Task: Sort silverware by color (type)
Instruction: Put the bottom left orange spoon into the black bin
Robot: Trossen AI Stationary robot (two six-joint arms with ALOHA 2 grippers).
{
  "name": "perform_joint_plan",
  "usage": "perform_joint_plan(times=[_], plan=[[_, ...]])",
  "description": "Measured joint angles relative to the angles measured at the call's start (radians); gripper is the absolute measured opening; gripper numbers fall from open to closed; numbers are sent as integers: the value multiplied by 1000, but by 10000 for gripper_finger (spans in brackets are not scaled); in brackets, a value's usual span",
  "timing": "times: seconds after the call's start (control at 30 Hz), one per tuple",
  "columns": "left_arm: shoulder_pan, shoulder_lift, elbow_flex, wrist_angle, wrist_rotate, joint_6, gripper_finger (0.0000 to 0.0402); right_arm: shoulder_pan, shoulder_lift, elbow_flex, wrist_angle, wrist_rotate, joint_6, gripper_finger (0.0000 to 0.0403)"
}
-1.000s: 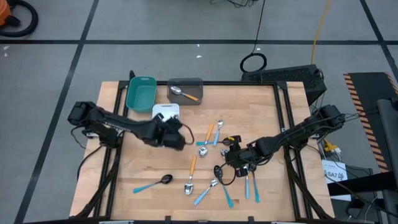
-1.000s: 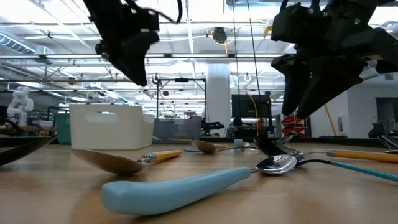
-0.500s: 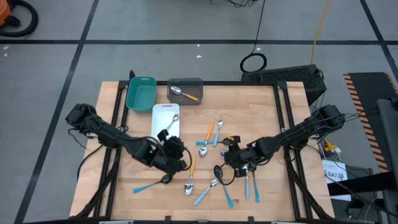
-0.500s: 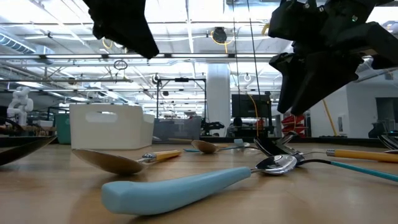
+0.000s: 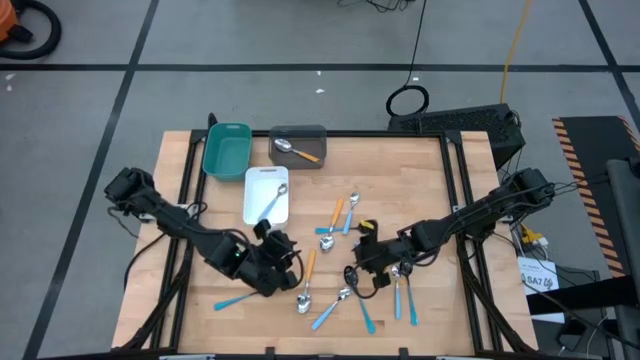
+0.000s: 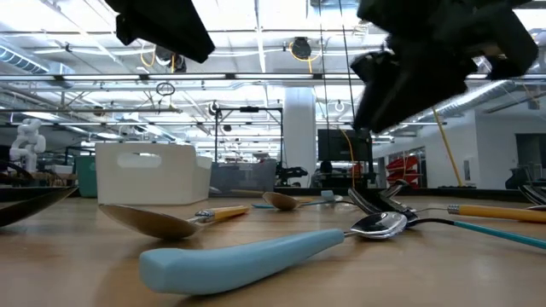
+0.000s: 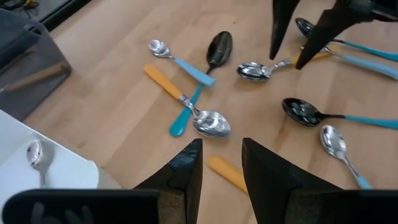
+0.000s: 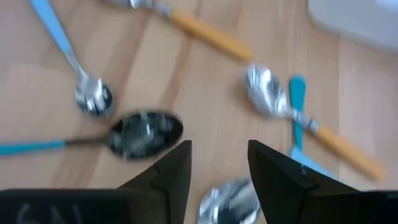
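Note:
Several spoons with orange or light-blue handles lie scattered on the wooden table (image 5: 430, 170), among them an orange-handled one (image 5: 309, 272) and a black-bowled, blue-handled one (image 8: 140, 134). One spoon (image 5: 272, 200) lies in the white tray (image 5: 254, 210), and an orange-handled spoon (image 5: 298, 151) lies in the grey tray (image 5: 316, 135). My left gripper (image 5: 288, 263) hovers open left of the pile, with an orange handle (image 7: 227, 173) on the table below its fingers. My right gripper (image 5: 358, 268) hovers open over the right part of the pile, above the black-bowled spoon.
The teal tray (image 5: 226, 148) stands at the far left beside the grey tray. In the left wrist view the two fingers of the right gripper (image 7: 301, 28) point down close ahead. Bare wood lies along the far right of the table.
My left gripper has swung from over the white tray toward the table's near edge and the spoon pile, and its nose has tipped up. The spoon in the white tray, hidden by the arm before, now shows. My right gripper has tipped up a little in place.

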Motion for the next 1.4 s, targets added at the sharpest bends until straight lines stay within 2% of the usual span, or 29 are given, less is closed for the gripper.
perform_joint_plan(times=[0.17, 0.33, 0.53, 0.67, 0.87, 0.97, 1.23, 1.4], plan=[[-44, 0, 0, -12, 1, -16, 113, 0, 12, 0, 182, -10, -88, 153], [-99, 15, 0, -22, 4, -67, 113, -17, 66, 0, 370, -125, -189, 153], [-147, 13, 0, -21, 2, -132, 113, -63, 201, 19, 556, -270, -260, 153], [-176, 18, 0, -21, 2, -142, 113, -97, 307, 115, 519, -326, -292, 153], [-204, 54, 0, -37, -9, -159, 113, -135, 436, 295, 318, -378, -367, 159], [-213, 84, 0, -58, -9, -156, 113, -161, 483, 359, 246, -438, -404, 171], [-229, 130, 0, -81, 0, -169, 113, -221, 555, 411, 220, -500, -529, 187], [-229, 131, 0, -86, 2, -174, 113, -256, 586, 410, 205, -536, -540, 187]])
